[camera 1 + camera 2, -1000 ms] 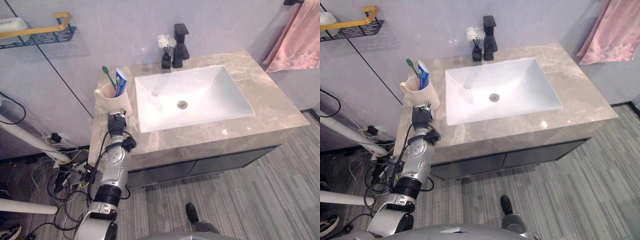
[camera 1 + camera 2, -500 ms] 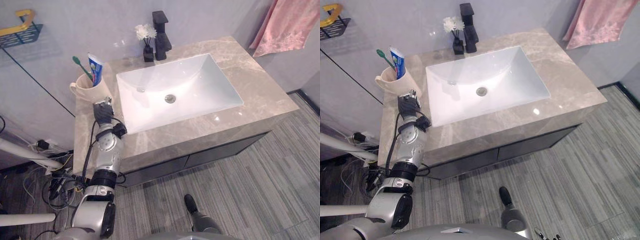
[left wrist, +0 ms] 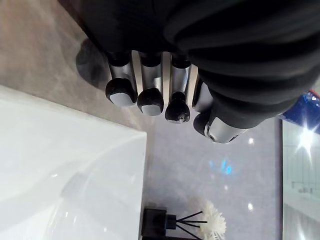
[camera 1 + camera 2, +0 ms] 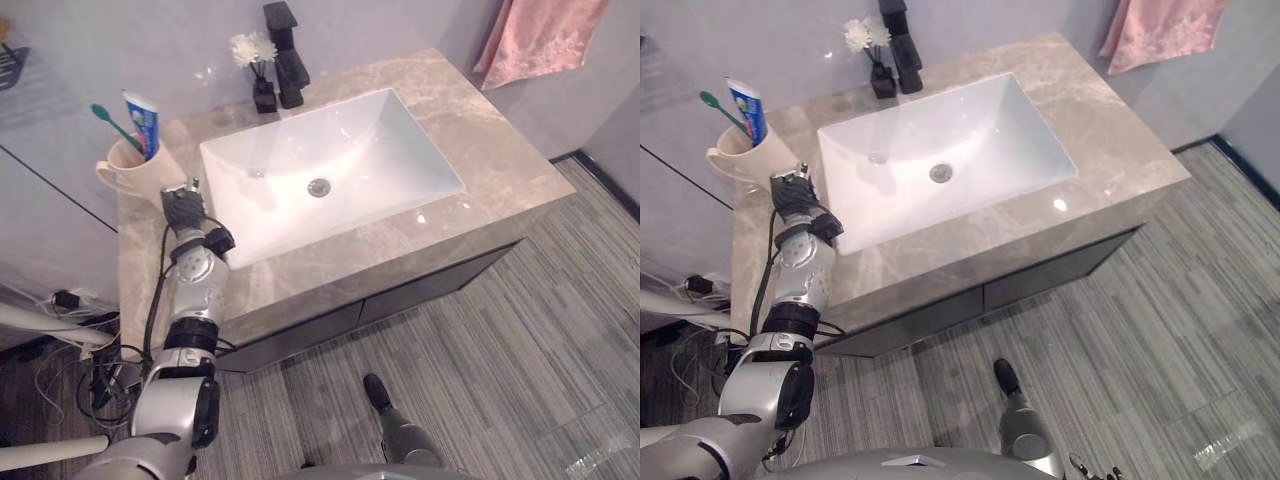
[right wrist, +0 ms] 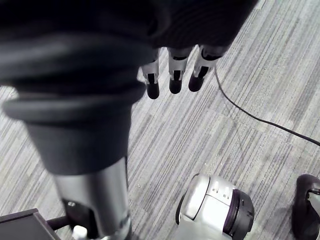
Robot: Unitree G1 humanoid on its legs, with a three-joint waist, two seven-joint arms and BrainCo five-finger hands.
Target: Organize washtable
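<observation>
A beige cup [image 4: 135,176] stands at the left end of the marble washtable [image 4: 480,140]. It holds a green toothbrush [image 4: 108,117] and a blue toothpaste tube [image 4: 141,120]. My left hand [image 4: 183,211] rests over the counter just in front of the cup, beside the white sink's [image 4: 330,165] left rim. Its fingers [image 3: 150,100] are relaxed and hold nothing. In the left wrist view, the sink's corner [image 3: 60,165] lies past the fingertips. My right hand [image 5: 172,75] hangs over the striped floor with straight, empty fingers.
A black faucet [image 4: 286,52] and a small black vase with white flowers [image 4: 257,72] stand behind the sink. A pink towel [image 4: 540,35] hangs on the wall at the far right. Grey striped floor [image 4: 520,340] lies in front of the dark cabinet.
The whole picture has shifted, so the camera has moved. My left hand stays by the cup on the counter.
</observation>
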